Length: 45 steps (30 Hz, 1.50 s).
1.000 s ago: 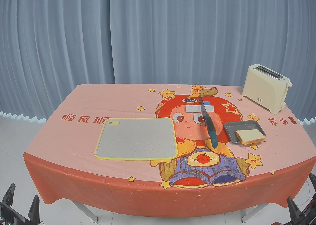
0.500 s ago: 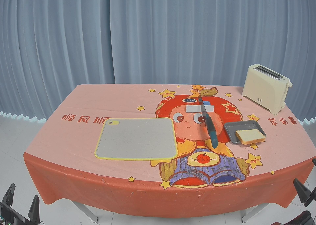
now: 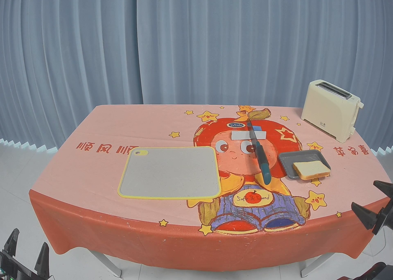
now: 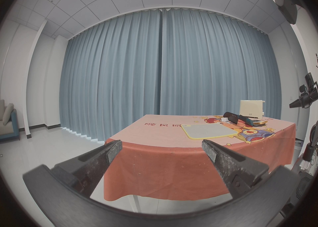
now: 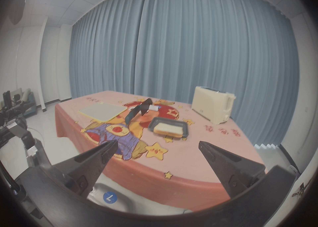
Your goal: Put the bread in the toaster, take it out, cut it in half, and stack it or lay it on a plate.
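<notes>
The bread [image 3: 311, 169] lies flat in the dark tray [image 3: 291, 157] on the right side of the surface [image 3: 102, 129], its long axis running left to right, and it hides the tray's near right corner. Just left, the knife [image 3: 258, 152] points away from the robot, handle nearest, blade across a small white block [image 3: 238, 135]. The toaster [image 3: 330, 109] stands far right, slot up. The right gripper [image 3: 373, 202], partly cut off beside the near right edge, has its fingers spread and empty. The left gripper [image 3: 26, 252], low and cropped, is likewise released.
</notes>
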Motion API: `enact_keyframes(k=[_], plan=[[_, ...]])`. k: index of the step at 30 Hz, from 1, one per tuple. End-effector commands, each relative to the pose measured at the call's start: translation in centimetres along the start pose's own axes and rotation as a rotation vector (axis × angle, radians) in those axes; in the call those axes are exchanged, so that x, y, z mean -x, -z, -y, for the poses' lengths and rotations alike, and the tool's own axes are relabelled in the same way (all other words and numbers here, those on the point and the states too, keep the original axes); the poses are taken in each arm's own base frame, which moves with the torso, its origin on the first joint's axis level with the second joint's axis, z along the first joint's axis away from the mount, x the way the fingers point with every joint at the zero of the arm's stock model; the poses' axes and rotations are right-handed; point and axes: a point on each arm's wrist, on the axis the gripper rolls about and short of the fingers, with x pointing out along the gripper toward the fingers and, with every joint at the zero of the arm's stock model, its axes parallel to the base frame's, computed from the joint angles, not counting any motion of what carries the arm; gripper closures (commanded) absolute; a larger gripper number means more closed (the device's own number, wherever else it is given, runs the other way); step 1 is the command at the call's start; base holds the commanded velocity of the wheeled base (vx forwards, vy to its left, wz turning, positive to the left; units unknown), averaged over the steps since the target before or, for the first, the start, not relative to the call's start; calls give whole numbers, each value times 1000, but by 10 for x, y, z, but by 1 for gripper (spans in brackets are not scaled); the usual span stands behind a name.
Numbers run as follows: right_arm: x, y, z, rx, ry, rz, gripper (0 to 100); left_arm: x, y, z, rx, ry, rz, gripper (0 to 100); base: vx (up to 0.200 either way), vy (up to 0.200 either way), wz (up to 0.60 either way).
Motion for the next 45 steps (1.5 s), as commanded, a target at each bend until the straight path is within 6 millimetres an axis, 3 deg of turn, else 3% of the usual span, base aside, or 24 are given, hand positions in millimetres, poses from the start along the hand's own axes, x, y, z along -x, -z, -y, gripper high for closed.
enact_keyframes(k=[1,9,16,21,36,45], plan=[[-10,7,-1,-8,-36,-66,0,-1,5,0,0,-1,-18,0,0,0,0],[-12,2,-5,-105,-98,-53,0,-1,5,0,0,-1,-18,0,0,0,0],[-36,-11,-7,-365,-146,-44,0,-1,5,0,0,-2,-18,0,0,0,0],[-46,-11,-6,-412,-142,-75,0,-1,5,0,0,-1,-18,0,0,0,0],[-51,-11,-7,-523,-150,-110,0,-1,5,0,0,-1,-18,0,0,0,0],[-62,-24,-5,-717,-246,-149,0,-1,5,0,0,-1,-18,0,0,0,0]])
